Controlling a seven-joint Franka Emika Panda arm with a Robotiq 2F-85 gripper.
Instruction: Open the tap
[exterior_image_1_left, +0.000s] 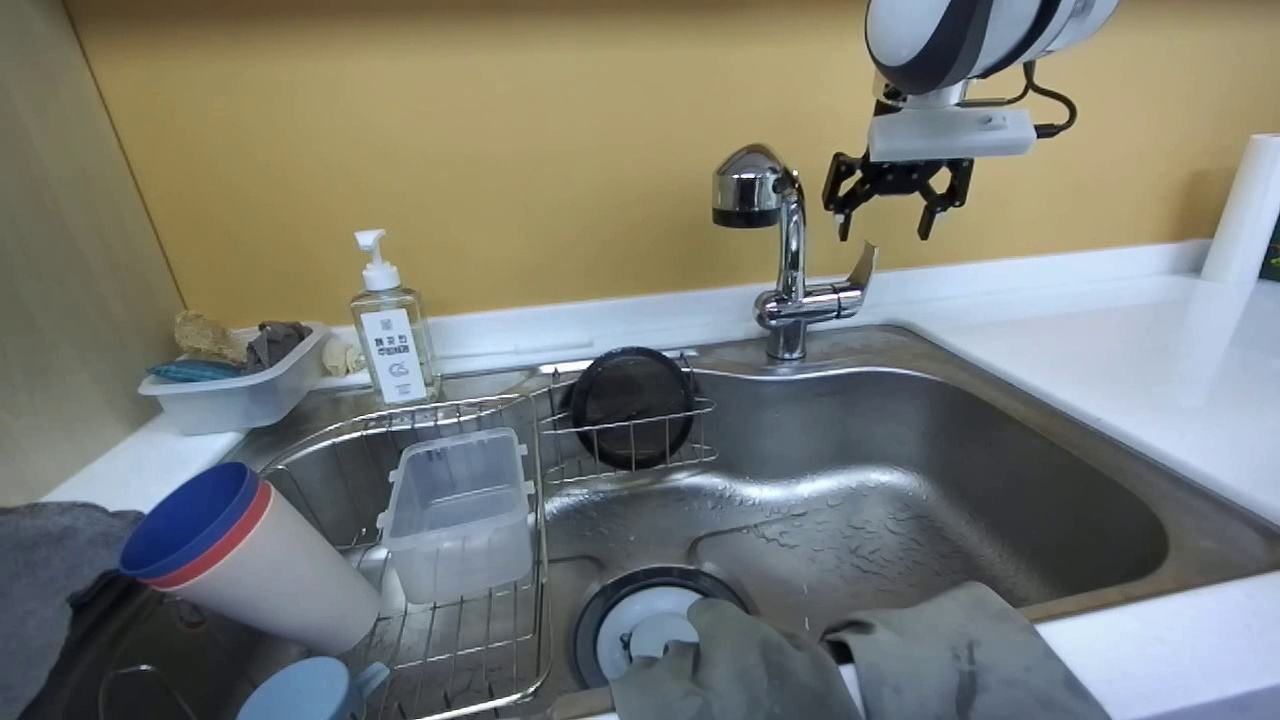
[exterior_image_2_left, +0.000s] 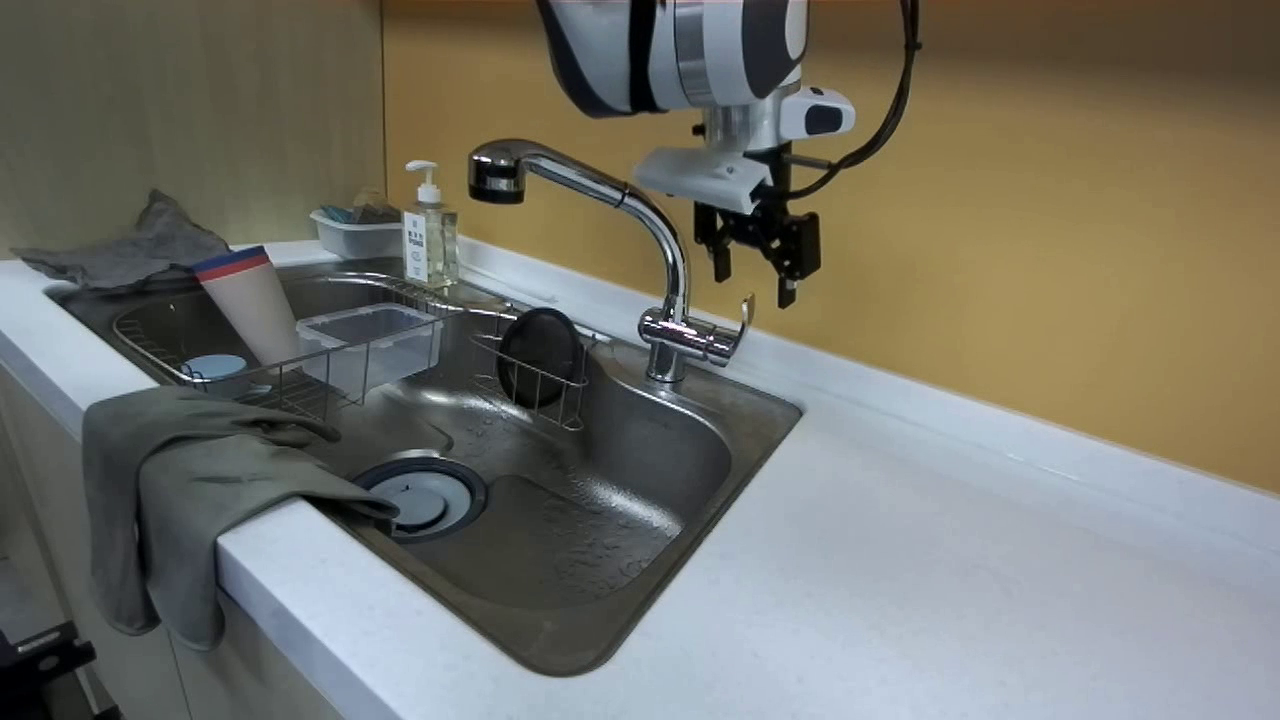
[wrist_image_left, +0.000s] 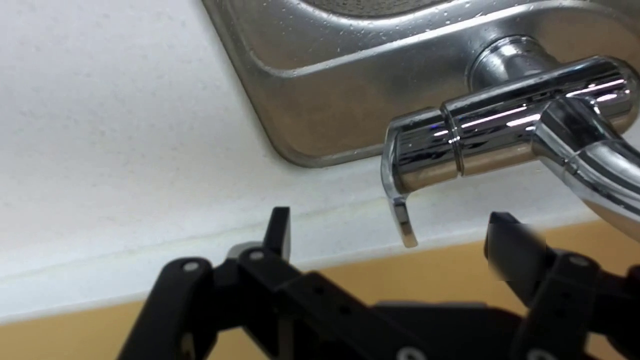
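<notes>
The chrome tap (exterior_image_1_left: 792, 240) stands on the sink's back rim and also shows in an exterior view (exterior_image_2_left: 677, 270). Its horizontal body (wrist_image_left: 492, 127) fills the right of the wrist view. The thin lever handle (exterior_image_1_left: 862, 266) sticks up from the body's end; it also shows in an exterior view (exterior_image_2_left: 746, 316). My black gripper (exterior_image_1_left: 885, 232) is open and empty, pointing down just above the lever; it also shows in an exterior view (exterior_image_2_left: 754, 287). In the wrist view the lever (wrist_image_left: 403, 220) appears between the spread fingertips (wrist_image_left: 390, 215), with no contact visible.
The tap's spray head (exterior_image_1_left: 747, 190) hangs beside the gripper. The yellow wall (exterior_image_2_left: 1050, 250) is close behind. A pump soap bottle (exterior_image_1_left: 395, 345), wire rack (exterior_image_1_left: 545, 560), cups (exterior_image_1_left: 290, 570) and a clear box (exterior_image_1_left: 460, 520) are at the sink (exterior_image_2_left: 640, 610). A paper roll (exterior_image_1_left: 1245, 210) stands on the counter.
</notes>
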